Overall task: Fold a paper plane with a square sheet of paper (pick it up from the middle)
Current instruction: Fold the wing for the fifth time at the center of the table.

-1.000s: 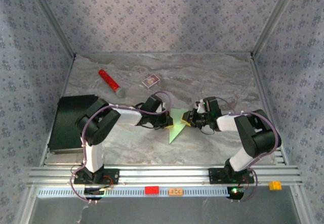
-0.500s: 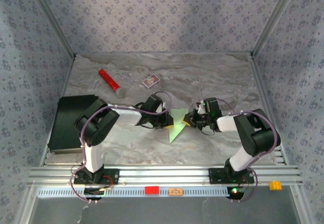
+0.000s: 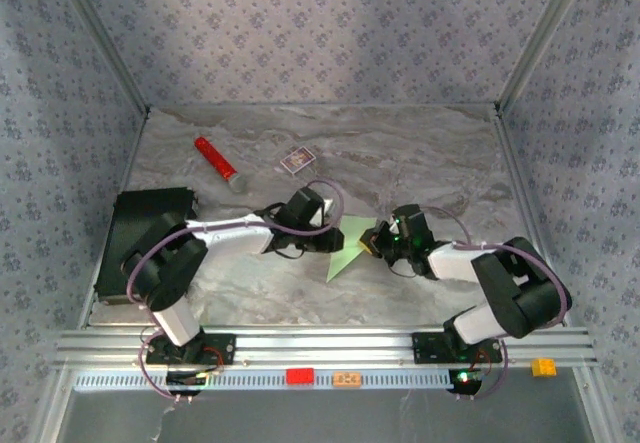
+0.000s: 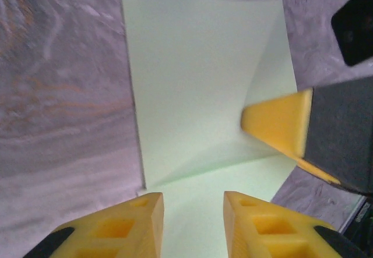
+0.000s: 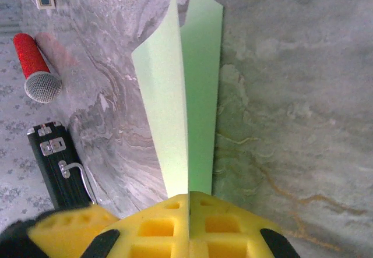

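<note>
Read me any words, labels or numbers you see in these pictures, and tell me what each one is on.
Nothing can be read here.
small card box: printed face, too small and blurred to read.
green paper: plain, no marks.
red cylinder: no lettering visible.

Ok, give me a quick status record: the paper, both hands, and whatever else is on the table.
paper sheet: pale green, creased, two flaps splayed in a V
right hand: shut on the paper sheet's edge, pads together
left hand: jaws apart over the sheet, apparently not gripping it
red cylinder: lying far left on the table, mesh end toward the arms
card box: flat, right of the cylinder
black case: at the left edge
</note>
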Motion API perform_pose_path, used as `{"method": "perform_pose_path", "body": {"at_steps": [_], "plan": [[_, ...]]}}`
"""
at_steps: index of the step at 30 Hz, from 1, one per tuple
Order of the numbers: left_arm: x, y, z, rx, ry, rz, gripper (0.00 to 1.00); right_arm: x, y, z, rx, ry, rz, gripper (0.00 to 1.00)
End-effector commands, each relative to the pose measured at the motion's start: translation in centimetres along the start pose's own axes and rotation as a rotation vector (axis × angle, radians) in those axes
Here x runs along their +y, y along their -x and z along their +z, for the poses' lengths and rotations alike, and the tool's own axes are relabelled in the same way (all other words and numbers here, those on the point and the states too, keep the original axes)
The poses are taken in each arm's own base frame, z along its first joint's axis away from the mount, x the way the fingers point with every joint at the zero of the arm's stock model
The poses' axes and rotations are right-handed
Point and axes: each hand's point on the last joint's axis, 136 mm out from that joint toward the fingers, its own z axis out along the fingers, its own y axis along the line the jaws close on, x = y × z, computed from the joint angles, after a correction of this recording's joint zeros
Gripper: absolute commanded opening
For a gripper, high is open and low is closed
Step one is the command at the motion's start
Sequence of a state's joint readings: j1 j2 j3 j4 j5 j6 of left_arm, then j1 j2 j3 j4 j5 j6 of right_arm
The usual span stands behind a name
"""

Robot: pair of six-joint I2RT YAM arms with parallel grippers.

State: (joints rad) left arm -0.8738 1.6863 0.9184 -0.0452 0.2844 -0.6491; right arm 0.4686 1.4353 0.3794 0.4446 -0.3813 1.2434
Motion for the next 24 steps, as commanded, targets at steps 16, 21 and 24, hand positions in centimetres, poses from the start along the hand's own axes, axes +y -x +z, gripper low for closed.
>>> {"method": "perform_pose_path", "body": {"at_steps": [16, 21, 24], "plan": [[-0.8, -3.0, 1.2, 0.009, 0.385, 0.490, 0.46, 1.0, 0.8, -0.5, -0.078, 0.004, 0.035, 0.02], [-0.6, -2.9, 1.2, -0.002, 0.430, 0.512, 0.45, 1.0, 0.8, -0.6, -0.076, 0.006, 0.035, 0.03], [-0.7, -3.0, 1.4, 0.002, 0.436, 0.522, 0.43, 1.1, 0.8, -0.6, -0.075, 0.009, 0.036, 0.03]]}}
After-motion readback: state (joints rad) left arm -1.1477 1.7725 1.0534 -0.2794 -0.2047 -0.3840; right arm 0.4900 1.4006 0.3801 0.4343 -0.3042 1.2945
